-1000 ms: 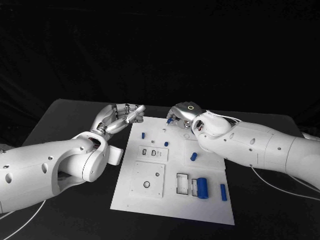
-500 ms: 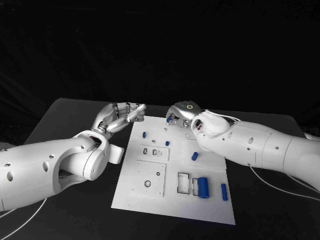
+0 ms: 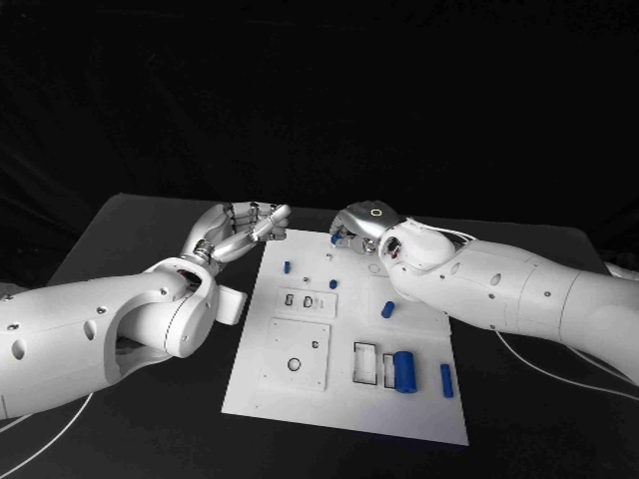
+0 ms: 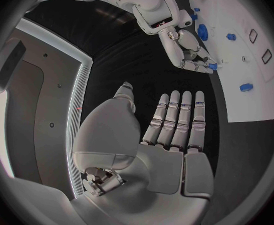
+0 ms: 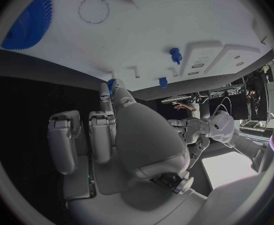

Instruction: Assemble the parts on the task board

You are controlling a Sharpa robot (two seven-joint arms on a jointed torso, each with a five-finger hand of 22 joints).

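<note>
While hovering at the far edge of the board (image 3: 341, 409), right hand (image 3: 360, 226) with fingers curled in, pinching a small blue part (image 3: 337, 239) at the fingertips. Same part visible in the right wrist view as a blue tip above the fingers (image 5: 106, 96), close to the white surface; cannot tell if touching it.

Left hand (image 3: 242, 231) beside the board's far left corner, above the table (image 3: 133, 225). Fingers stretched out straight, side by side, thumb apart, holding nothing. Well apart from the right hand, with the board corner between.

On the board, near the front right: thick blue cylinder (image 3: 404, 372) lying just beside a rectangular slot (image 3: 364, 364), and thin blue rod (image 3: 446, 381) next to it, near the right edge. Further back, blue peg (image 3: 387, 311) tilted near the right arm, then two tiny blue pieces, one (image 3: 334, 285) in the middle and one (image 3: 287, 267) toward the left edge.
</note>
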